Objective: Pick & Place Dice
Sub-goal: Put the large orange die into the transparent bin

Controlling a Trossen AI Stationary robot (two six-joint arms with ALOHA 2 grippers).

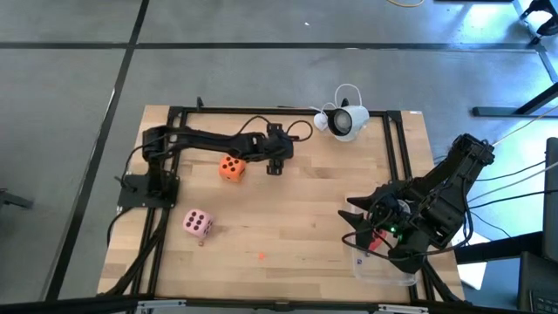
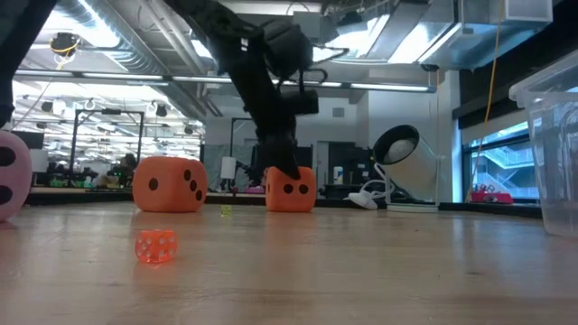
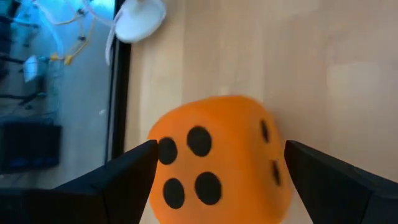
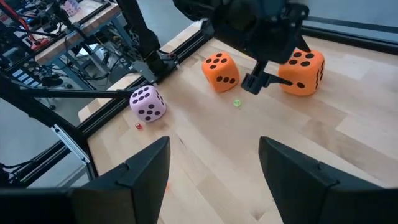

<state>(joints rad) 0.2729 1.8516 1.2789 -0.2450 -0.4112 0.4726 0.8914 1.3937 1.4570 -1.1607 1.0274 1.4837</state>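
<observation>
Stock on the table [image 1: 288, 235]:

- Orange die [image 3: 217, 162]: between the spread fingers of our left gripper [image 3: 217, 180], not yet pinched.
- Second orange die [image 1: 231, 168] and pink die [image 1: 198, 224]: lying loose.
- Right gripper [image 4: 211, 171]: waiting, spread and empty.

We judge nothing placed yet.

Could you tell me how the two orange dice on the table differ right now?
One orange die stands free on the wood, while the other orange die sits between the open fingers of the left gripper. In the right wrist view the free die shows five pips on top, whereas the bracketed die shows four there. The free die lies nearer the pink die; the bracketed one lies farther from it. Both are orange cubes with dark pips, resting on the table.
</observation>
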